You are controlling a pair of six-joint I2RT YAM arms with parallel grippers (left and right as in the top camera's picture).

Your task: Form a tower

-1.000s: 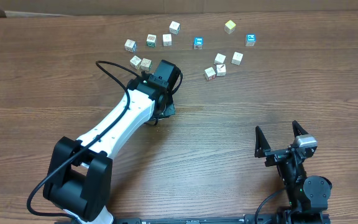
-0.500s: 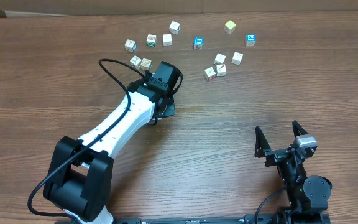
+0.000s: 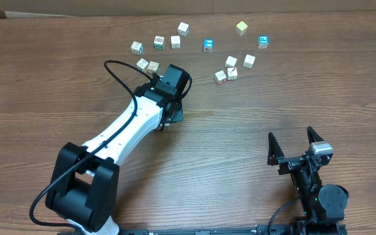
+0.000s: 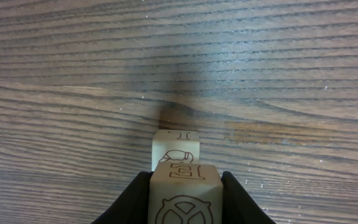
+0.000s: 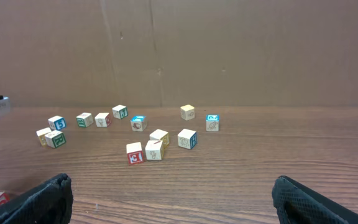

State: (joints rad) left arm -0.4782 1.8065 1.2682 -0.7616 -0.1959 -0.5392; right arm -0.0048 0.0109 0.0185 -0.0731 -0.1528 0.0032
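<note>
In the left wrist view, my left gripper (image 4: pixel 185 190) is shut on a pale wooden cube (image 4: pixel 185 198) printed with an E and a wheel mark. Just past it, a second pale printed cube (image 4: pixel 176 145) of the tower sits on the table. I cannot tell whether the two cubes touch. From overhead, the left gripper (image 3: pixel 173 112) points down at mid-table and hides both cubes. Near the front right edge, my right gripper (image 3: pixel 295 143) stands open with nothing between its fingers (image 5: pixel 45 196).
Several loose cubes lie scattered at the back of the table: two pale ones (image 3: pixel 147 65) beside the left wrist, a cluster (image 3: pixel 230 68), two blue-faced cubes (image 3: pixel 208 45), and a yellow cube (image 3: pixel 241 27). A black cable (image 3: pixel 119 72) loops off the left arm.
</note>
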